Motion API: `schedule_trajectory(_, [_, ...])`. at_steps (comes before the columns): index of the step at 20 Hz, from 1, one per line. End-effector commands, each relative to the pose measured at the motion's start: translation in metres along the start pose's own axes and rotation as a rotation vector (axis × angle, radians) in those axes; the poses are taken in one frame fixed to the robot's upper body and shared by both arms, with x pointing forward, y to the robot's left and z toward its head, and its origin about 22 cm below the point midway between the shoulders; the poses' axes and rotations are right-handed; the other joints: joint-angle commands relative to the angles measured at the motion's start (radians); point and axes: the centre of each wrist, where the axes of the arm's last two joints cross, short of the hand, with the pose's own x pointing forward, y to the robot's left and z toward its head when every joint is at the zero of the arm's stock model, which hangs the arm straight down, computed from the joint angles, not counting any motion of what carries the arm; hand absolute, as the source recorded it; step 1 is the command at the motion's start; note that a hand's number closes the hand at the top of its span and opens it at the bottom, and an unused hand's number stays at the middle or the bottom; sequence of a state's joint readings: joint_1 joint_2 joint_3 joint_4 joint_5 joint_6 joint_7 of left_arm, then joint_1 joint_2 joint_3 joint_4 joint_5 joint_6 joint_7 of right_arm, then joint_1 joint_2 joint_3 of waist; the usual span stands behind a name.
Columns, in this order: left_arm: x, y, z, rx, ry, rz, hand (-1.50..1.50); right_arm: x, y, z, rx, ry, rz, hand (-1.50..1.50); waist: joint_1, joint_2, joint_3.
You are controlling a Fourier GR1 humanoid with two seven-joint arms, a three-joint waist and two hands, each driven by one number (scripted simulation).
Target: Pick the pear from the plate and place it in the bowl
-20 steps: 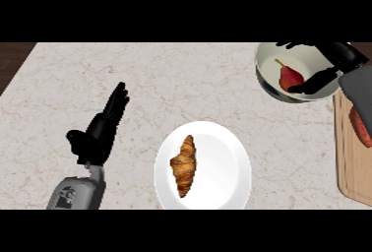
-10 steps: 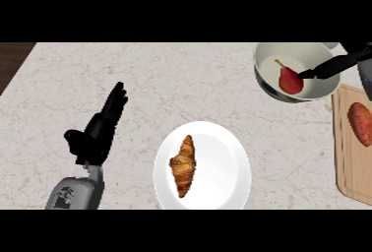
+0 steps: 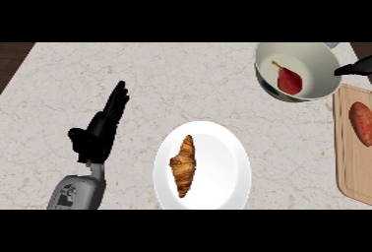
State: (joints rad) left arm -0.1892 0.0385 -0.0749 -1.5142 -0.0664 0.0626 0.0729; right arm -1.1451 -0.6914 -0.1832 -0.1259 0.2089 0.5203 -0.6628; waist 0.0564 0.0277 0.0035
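Nearest, at seven o'clock, the left hand (image 3: 102,130) rests open on the counter (image 3: 181,83), fingers straight and pointing toward twelve, holding nothing. At six o'clock sits the white plate (image 3: 225,167); it carries only a croissant (image 3: 183,166), no pear. At three o'clock a wooden cutting board (image 3: 349,162) bears a reddish vegetable, possibly a sweet potato (image 3: 361,123). Farthest, at one o'clock, the bowl (image 3: 320,56) contains the red pear (image 3: 290,80), lying inside toward its left wall. The right hand (image 3: 356,68) shows only as a dark sliver at the frame's right edge beside the bowl's rim; whether its fingers are spread or curled cannot be told. Judgement: placement appears complete; only clearing the right hand remains.
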Motion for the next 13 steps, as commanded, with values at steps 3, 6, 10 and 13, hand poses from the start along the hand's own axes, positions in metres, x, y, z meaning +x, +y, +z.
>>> schedule_trajectory(3, [0.005, 0.003, 0.002, 0.004, -0.024, -0.001, 0.0, -0.019, -0.014, 0.032, 0.066, -0.051, -0.142, -1.5, 0.015, 0.005, 0.003])
schedule_trajectory(6, [-0.006, 0.014, 0.002, 0.002, 0.0, 0.003, 0.0, -0.002, -0.036, 0.04, 0.115, -0.042, -0.163, -1.5, 0.007, 0.007, 0.002])
schedule_trajectory(10, [0.0, -0.003, 0.002, -0.002, -0.009, -0.004, 0.0, -0.009, -0.039, 0.052, 0.144, -0.055, -0.163, -1.5, 0.0, 0.005, 0.004])
schedule_trajectory(13, [0.01, -0.001, -0.004, -0.003, -0.013, 0.003, 0.0, -0.006, -0.043, 0.055, 0.133, -0.053, -0.156, -1.5, 0.001, 0.003, 0.004])
